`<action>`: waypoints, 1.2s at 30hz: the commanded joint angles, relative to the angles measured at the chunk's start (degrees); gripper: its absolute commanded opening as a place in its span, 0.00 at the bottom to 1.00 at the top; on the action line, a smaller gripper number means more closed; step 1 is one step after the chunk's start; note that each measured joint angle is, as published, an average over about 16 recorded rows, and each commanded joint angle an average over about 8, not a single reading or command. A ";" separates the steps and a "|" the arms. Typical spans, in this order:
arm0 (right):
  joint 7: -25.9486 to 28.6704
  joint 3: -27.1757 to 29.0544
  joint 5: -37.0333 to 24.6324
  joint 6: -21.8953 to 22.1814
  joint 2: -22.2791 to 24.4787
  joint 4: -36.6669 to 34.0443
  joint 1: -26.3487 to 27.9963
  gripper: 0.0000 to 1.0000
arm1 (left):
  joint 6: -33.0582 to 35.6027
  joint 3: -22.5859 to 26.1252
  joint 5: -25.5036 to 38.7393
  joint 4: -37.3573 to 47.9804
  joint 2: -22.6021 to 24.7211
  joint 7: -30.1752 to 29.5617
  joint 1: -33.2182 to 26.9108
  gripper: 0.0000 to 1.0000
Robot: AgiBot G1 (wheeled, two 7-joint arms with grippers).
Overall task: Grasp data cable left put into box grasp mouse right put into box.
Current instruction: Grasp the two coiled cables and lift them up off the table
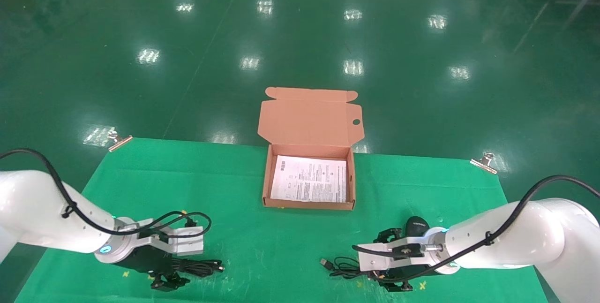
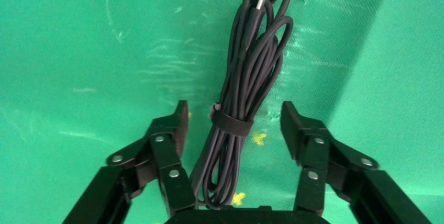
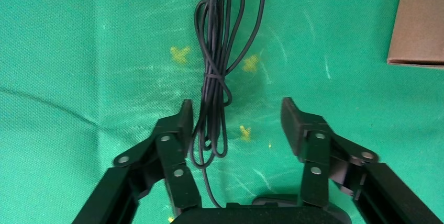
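Data cable (image 2: 246,77): thick matte black cord, wound long and narrow, strapped, laid on the green cloth tabletop (image 1: 234,185) between the spread fingers (image 2: 173,145) of the left gripper (image 2: 233,124). Mouse (image 1: 416,226): glossy black oval beside the right gripper (image 3: 238,122), fingers likewise released astride its thin cord (image 3: 214,77). Box (image 1: 267,176): brown cardboard, lid raised, printed sheet (image 1: 309,178) contained.

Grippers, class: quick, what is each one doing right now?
Left gripper: open, straddling the data cable, holding nothing.
Right gripper: open over the mouse's cord, holding nothing.
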 commanded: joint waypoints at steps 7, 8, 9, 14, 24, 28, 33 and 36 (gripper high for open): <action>0.05 -0.02 -0.03 -0.06 0.05 0.18 -0.03 0.00 | 0.04 0.03 0.05 -0.21 -0.03 -0.04 0.03 0.00; 0.05 -0.02 -0.03 -0.07 0.06 0.19 -0.03 0.00 | 0.04 0.03 0.06 -0.22 -0.03 -0.05 0.03 0.00; 0.05 -0.02 -0.04 -0.07 0.06 0.21 -0.04 0.00 | 0.05 0.03 0.06 -0.24 -0.03 -0.05 0.03 0.00; 0.07 -0.02 -0.06 -0.09 0.07 0.26 -0.05 0.00 | 0.06 0.05 0.08 -0.30 -0.03 -0.07 0.05 0.00; 0.11 0.00 -0.05 -0.12 0.12 0.30 -0.07 0.00 | 0.08 0.07 0.11 -0.33 -0.04 -0.10 0.07 0.00; 0.59 0.80 0.68 0.00 1.14 1.10 0.34 0.00 | 0.16 -0.11 -0.12 -0.79 -0.19 0.14 -0.24 0.00; 3.74 3.93 2.84 0.00 5.85 6.27 2.02 0.00 | 0.59 -1.19 -1.33 -4.71 -1.58 1.11 -2.11 0.00; 6.86 6.12 3.34 0.17 9.21 11.26 3.59 0.00 | 0.61 -2.07 -1.78 -8.97 -2.80 1.12 -3.78 0.00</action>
